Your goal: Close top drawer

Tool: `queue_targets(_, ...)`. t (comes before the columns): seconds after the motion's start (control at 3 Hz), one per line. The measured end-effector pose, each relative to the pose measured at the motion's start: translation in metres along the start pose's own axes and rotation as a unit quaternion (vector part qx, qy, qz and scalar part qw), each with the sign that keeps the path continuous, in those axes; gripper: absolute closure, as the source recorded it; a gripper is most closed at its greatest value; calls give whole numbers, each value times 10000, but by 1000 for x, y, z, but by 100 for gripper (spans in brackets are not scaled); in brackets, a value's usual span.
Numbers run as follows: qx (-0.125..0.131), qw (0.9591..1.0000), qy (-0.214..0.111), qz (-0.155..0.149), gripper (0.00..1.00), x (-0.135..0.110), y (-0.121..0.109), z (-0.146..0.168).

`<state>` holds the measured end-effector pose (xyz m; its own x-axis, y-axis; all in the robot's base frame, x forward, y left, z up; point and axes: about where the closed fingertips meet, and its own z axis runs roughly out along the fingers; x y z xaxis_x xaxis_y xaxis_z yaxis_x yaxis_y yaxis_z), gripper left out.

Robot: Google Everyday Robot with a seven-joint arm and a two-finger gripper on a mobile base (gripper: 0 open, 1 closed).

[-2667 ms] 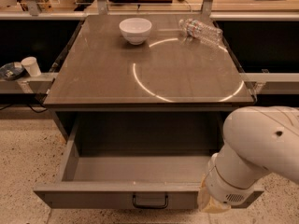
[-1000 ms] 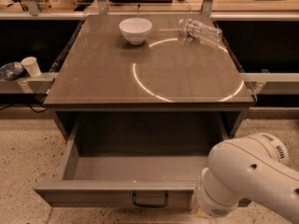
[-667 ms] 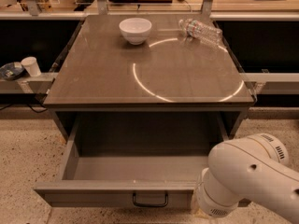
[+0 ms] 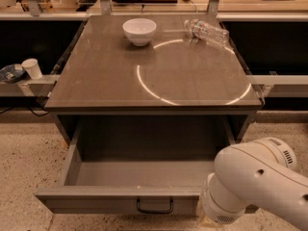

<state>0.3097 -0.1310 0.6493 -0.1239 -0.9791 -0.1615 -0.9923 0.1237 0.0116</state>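
The top drawer (image 4: 120, 198) is a wide grey metal drawer pulled fully open under the tabletop; its inside is empty. Its flat front faces me at the bottom of the view, with a small dark bar handle (image 4: 154, 207) at the centre. My white arm (image 4: 252, 184) covers the drawer's right front corner. My gripper is hidden below the arm's wrist at the bottom edge, to the right of the handle.
On the brown tabletop (image 4: 96, 81) stand a white bowl (image 4: 139, 31) at the back and a clear plastic bottle (image 4: 207, 31) lying on its side at the back right. A small white cup (image 4: 32, 68) sits on a ledge at the left. Speckled floor lies either side.
Over the earliest frames my arm moved lower and to the left over the drawer's right front corner. In the last second nothing visibly moved. The drawer stays open.
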Motion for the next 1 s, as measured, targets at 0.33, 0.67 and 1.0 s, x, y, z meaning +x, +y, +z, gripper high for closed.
queue_targets(0.33, 0, 10000, 0, 0, 6, 0, 0, 0)
queue_targets(0.67, 0, 10000, 0, 0, 0, 0, 0, 0)
queue_targets(1.0, 1, 10000, -2, -1, 0, 0, 0, 0)
